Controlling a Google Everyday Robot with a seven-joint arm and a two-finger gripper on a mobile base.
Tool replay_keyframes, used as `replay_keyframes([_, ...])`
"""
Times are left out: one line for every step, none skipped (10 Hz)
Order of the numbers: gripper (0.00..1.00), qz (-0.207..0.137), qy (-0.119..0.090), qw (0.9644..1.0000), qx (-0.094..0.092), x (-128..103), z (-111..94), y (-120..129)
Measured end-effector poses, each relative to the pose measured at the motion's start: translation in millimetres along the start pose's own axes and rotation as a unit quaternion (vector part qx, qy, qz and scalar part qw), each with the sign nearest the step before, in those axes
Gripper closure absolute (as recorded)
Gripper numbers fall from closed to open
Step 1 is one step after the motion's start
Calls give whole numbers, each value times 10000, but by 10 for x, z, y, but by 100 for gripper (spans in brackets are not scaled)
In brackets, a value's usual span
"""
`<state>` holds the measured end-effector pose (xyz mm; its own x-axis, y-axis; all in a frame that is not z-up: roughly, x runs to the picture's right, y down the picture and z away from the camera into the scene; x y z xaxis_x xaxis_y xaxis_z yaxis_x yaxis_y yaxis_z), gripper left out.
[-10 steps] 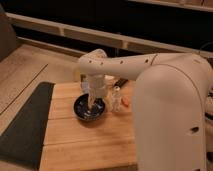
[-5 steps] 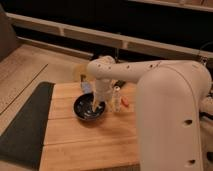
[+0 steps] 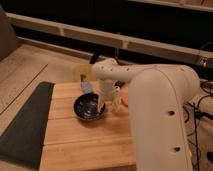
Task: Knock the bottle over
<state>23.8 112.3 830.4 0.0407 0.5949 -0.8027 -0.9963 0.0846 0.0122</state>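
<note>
While your gripper (image 3: 102, 106) hangs over the bowl (image 3: 89, 107) — fingers part open — the bottle (image 3: 116, 99) stands upright just to its right.

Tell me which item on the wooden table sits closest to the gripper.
The bottle: slim, clear-whitish, upright, right beside the gripper, between it and the orange item. The dark bowl lies just left, under the gripper; the orange item is farther right.

the arm (image 3: 155, 110) is a thick, smooth white shell with rounded joints and small dark screw holes along its side; the gripper (image 3: 104, 102), pale and slim, hangs over the table.
</note>
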Motion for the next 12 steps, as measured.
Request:
replay_keyframes([35,-110,-268,9995,85,-110,-75,-27])
replay_keyframes([35,-222,-489,9985,142,-184,-151,-30])
replay_keyframes([35,-442,-807,9955,220,-258,-270,-15])
replay_keyframes([35,-631,-1054,9921,254,-300,-364,11])
replay_keyframes([35,-763,-1219,9893,245,-316,-428,36])
replay_keyframes([35,-965,-1388,9854,218,-288,-493,92])
replay_keyframes([35,-1134,-1450,9826,239,-233,-507,124])
replay_keyframes([35,-1262,-1481,9805,283,-180,-511,126])
replay_keyframes([35,-1302,-1473,9800,316,-155,-503,110])
replay_keyframes([35,-1301,-1475,9800,315,-156,-504,110])
replay_keyframes([35,-1306,-1476,9799,314,-156,-505,116])
replay_keyframes([35,-1306,-1475,9799,314,-156,-504,116])
